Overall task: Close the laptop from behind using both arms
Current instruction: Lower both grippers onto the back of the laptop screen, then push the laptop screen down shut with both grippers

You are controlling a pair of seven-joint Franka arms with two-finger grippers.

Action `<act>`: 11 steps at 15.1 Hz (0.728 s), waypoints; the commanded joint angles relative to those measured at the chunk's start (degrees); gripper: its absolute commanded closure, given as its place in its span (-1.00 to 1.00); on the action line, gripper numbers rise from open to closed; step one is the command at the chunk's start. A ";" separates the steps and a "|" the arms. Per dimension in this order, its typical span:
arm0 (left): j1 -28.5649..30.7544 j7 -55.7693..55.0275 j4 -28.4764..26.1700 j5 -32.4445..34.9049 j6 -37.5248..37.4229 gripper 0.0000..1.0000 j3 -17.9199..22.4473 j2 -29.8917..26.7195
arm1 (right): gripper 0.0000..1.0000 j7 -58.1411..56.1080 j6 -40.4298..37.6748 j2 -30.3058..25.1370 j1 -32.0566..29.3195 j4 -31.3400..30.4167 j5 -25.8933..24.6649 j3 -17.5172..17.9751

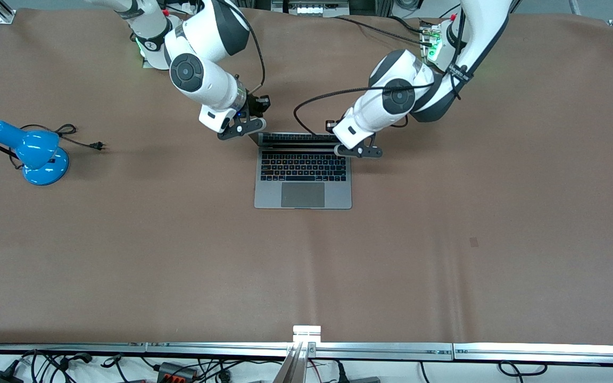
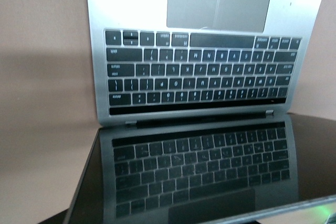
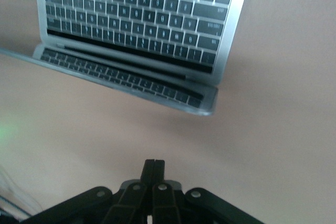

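The silver-grey laptop [image 1: 303, 181] lies open in the middle of the table, with its black keyboard and grey trackpad facing up. Its lid [image 1: 296, 138] stands raised behind the keyboard. My right gripper [image 1: 250, 129] is shut and empty, close to the lid's corner toward the right arm's end. In the right wrist view its fingertips [image 3: 155, 164] are pressed together a short way off the lid edge [image 3: 131, 85]. My left gripper [image 1: 358, 151] is at the lid's other corner. The left wrist view shows the keyboard [image 2: 199, 77] and the dark screen [image 2: 194, 171] mirroring it.
A small blue desk lamp [image 1: 32, 154] with its black cord and plug [image 1: 96, 144] lies toward the right arm's end of the table. Brown covering [image 1: 306, 276] spans the table. A metal rail [image 1: 306, 348] runs along the edge nearest the front camera.
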 commanded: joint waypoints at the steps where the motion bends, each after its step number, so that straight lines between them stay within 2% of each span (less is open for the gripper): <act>1: -0.52 -1.26 4.69 3.31 -0.27 1.00 1.99 3.86 | 1.00 1.58 2.20 4.86 0.54 5.05 0.94 -0.67; 4: -0.87 -2.49 10.23 5.42 -0.97 1.00 3.83 9.48 | 1.00 1.50 6.51 10.49 0.10 8.92 0.59 -1.02; 8: -0.88 -2.93 12.87 9.55 -1.06 1.00 4.02 13.26 | 1.00 1.15 6.87 17.69 -1.13 15.68 0.06 -2.86; 11: -0.96 -3.11 15.59 12.45 -1.15 1.00 4.19 17.22 | 1.00 1.23 6.96 25.60 -1.13 20.69 -1.86 -3.39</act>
